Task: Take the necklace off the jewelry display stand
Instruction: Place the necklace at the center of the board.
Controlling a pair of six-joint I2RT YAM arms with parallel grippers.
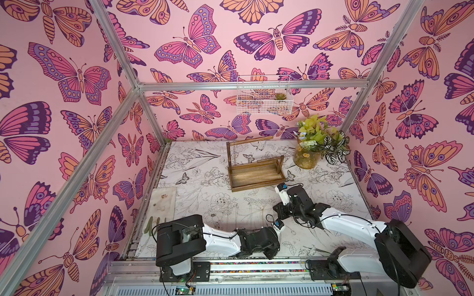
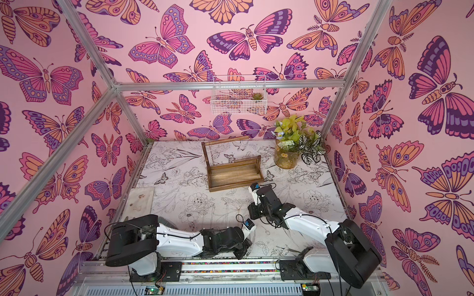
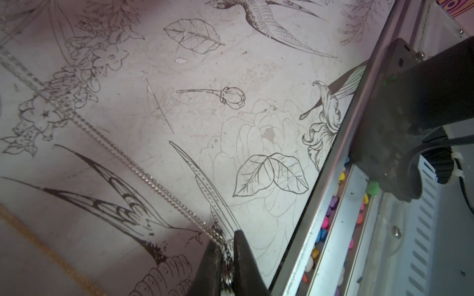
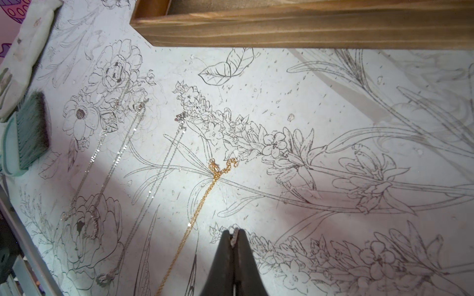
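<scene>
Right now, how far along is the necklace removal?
Done: the jewelry display stand looks bare in both top views; a gold necklace and silver necklaces lie on the table. In hand: the left tool pinches a silver chain; the right tool is shut on a chain end. Left: lay that chain down and release.

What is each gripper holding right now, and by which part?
The left gripper pinches a silver chain, seemingly near its clasp end. The right gripper is shut on a few silver links at its tips; which part cannot be told.
</scene>
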